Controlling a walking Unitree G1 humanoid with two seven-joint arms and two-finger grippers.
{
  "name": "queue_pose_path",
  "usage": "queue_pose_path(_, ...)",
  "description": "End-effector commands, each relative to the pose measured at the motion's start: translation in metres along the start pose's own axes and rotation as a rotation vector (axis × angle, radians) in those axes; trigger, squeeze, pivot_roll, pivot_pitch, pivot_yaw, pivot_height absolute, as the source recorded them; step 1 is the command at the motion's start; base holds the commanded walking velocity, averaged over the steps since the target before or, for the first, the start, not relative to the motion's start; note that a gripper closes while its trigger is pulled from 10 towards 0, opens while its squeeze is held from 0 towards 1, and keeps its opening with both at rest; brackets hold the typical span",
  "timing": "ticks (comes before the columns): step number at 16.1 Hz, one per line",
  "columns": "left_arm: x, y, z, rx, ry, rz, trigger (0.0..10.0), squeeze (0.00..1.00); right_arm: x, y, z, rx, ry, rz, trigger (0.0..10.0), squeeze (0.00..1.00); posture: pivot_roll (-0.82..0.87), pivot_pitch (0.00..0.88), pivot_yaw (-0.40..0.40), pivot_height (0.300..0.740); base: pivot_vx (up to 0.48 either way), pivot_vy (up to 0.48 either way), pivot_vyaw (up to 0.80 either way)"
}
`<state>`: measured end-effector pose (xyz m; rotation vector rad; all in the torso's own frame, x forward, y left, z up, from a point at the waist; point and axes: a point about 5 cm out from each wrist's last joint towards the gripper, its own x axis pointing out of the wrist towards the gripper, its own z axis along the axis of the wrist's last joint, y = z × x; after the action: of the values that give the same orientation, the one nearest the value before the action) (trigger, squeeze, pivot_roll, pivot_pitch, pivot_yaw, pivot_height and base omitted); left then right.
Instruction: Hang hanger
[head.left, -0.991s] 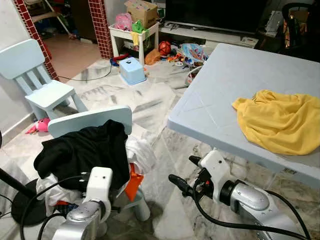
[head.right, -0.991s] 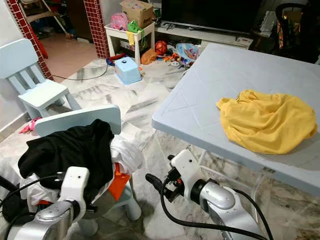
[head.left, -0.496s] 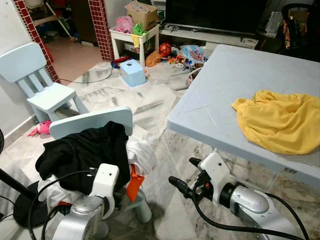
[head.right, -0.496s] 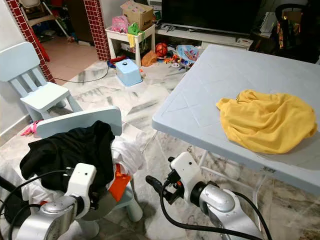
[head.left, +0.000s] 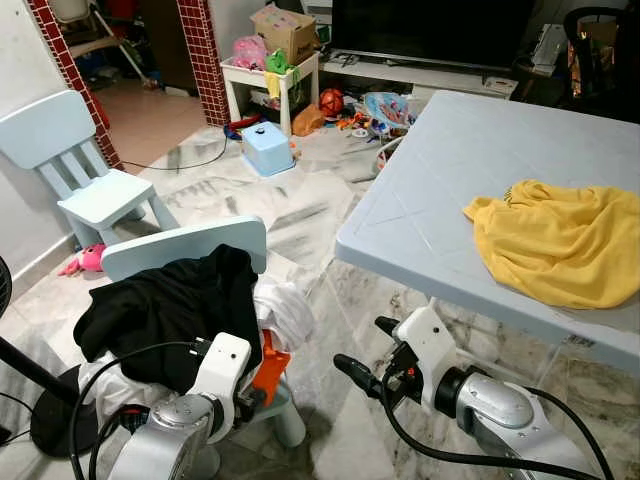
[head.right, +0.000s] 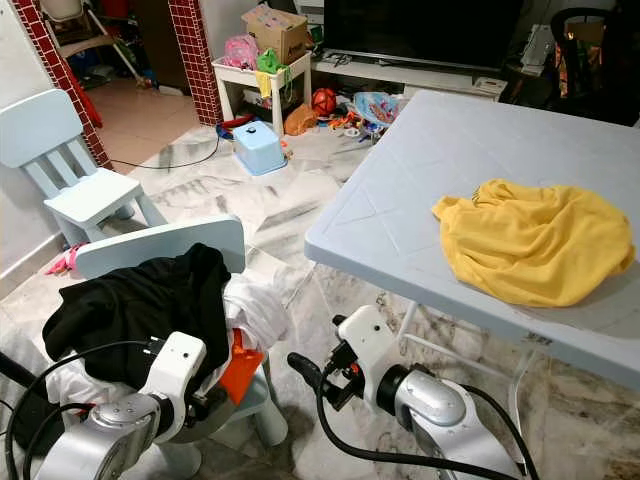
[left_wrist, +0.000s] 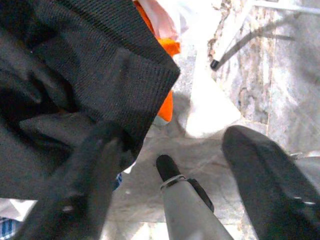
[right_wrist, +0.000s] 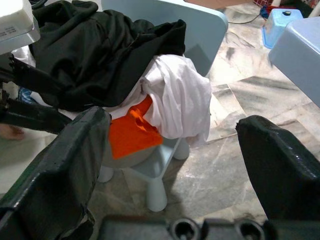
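Left gripper (left_wrist: 170, 165), fingers spread and holding nothing, hovers right at the black garment (head.left: 165, 305) on the small chair (head.left: 185, 245); right gripper (head.left: 360, 350), also spread, hangs just beside that chair. No hanger spotted anywhere, so I'd say it's hunting: next move is digging through that pile.

Glossy marble floor (head.left: 300, 215) — matt black cloth (head.left: 165, 305).

A home living room: marble floor (head.left: 300, 210), television (head.left: 430, 30), scattered toys (head.left: 375, 105), 2 small blue chairs (head.left: 75, 160), clothes pile (head.left: 170, 300), plastic table (head.left: 440, 190)
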<state>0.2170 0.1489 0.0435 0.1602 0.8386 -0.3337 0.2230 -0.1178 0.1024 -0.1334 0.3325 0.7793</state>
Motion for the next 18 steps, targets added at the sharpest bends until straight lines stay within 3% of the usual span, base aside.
queue_pose_path(1, 0.0, 0.005, 0.001, 0.019, -0.004, 0.012, 10.0, 1.0, -0.002, 0.002, 0.003, -0.02, -0.009, -0.002, 10.0, 0.0, -0.06, 0.029, 0.042, 0.74, 0.0, 0.0, 0.0)
queue_pose_path(4, 0.004, 0.009, -0.001, 0.051, 0.016, 0.011, 10.0, 1.0, -0.003, 0.003, 0.002, -0.017, -0.005, -0.004, 10.0, 0.0, -0.07, 0.033, 0.046, 0.74, 0.0, 0.0, 0.0)
queue_pose_path(5, 0.007, 0.013, 0.0, 0.102, 0.029, 0.01, 10.0, 0.43, -0.004, 0.004, 0.002, -0.015, -0.004, -0.005, 10.0, 0.0, -0.07, 0.036, 0.046, 0.74, 0.0, 0.0, 0.0)
queue_pose_path(6, 0.008, 0.015, 0.001, 0.131, 0.033, 0.011, 10.0, 0.0, -0.004, 0.004, 0.001, -0.015, -0.002, -0.004, 10.0, 0.0, -0.07, 0.037, 0.045, 0.74, 0.0, 0.0, 0.0)
queue_pose_path(11, 0.016, 0.023, 0.002, 0.174, 0.048, 0.001, 10.0, 0.0, -0.007, 0.005, 0.0, -0.021, 0.007, -0.003, 10.0, 0.0, -0.08, 0.047, 0.042, 0.74, 0.0, 0.0, 0.0)
queue_pose_path(13, 0.025, 0.028, 0.007, 0.252, 0.047, 0.0, 10.0, 0.0, -0.008, 0.006, -0.001, -0.02, 0.011, -0.003, 10.0, 0.0, -0.09, 0.052, 0.039, 0.74, 0.0, 0.0, 0.0)
queue_pose_path(14, 0.028, 0.029, 0.009, 0.252, 0.038, 0.004, 7.5, 0.0, -0.009, 0.007, -0.001, -0.019, 0.013, -0.001, 10.0, 0.0, -0.09, 0.052, 0.038, 0.74, 0.0, 0.0, 0.0)
queue_pose_path(16, 0.038, 0.031, 0.01, 0.305, 0.027, 0.017, 0.0, 0.0, -0.011, 0.015, 0.001, 0.006, 0.004, 0.084, 10.0, 0.0, -0.09, 0.053, 0.035, 0.74, 0.0, 0.0, 0.0)
queue_pose_path(18, 0.041, 0.029, 0.011, 0.295, 0.025, 0.013, 0.0, 0.0, -0.016, 0.016, 0.003, 0.024, 0.0, 0.143, 10.0, 0.0, -0.1, 0.052, 0.035, 0.74, 0.0, 0.0, 0.0)
